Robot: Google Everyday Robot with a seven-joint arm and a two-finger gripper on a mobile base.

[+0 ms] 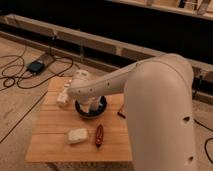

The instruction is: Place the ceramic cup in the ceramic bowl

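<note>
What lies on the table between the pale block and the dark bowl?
In the camera view, only bare wood of the table lies between the pale block and the ceramic bowl. The hand is down at the bowl, under the forearm.

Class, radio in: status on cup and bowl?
Gripper over ceramic bowl. Ceramic cup in bowl. Arm and gripper partly obstructing view.
</note>
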